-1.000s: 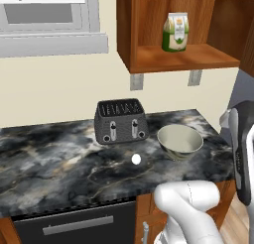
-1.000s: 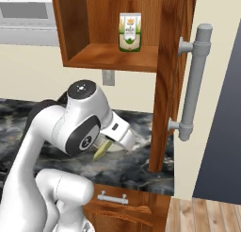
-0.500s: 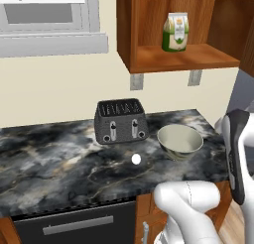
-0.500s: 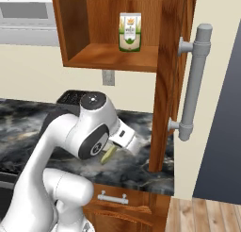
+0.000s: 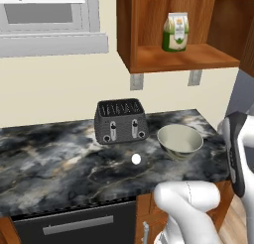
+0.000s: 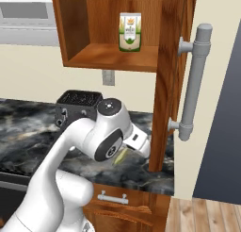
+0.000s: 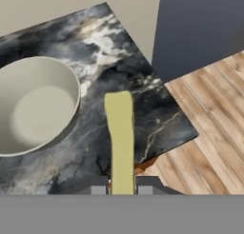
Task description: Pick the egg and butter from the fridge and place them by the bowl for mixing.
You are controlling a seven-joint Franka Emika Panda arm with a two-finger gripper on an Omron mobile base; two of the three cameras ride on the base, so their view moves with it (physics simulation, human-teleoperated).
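We are in the second carry of the task. Working left to right in the left base view: the toaster (image 5: 120, 121) stands at the back of the counter (image 5: 49, 158), the egg (image 5: 136, 158) already lies on the counter just in front of it, and the bowl (image 5: 179, 140) sits to the right of the egg, near it but apart.

In the hand view, the bowl (image 7: 33, 104) appears at left and is empty. To its right, the gripper (image 7: 121, 189) is clamped on the butter (image 7: 120, 138), which sticks out straight ahead between the two fingertips and hangs over the counter's right end, beside the bowl. We cannot tell how high it hangs above the surface.

We judge the next move as follows: lower the butter onto the counter beside the bowl, well inside the edge, then part the jaws.

On the wall shelf (image 5: 183, 59) stands a carton (image 5: 175, 31).
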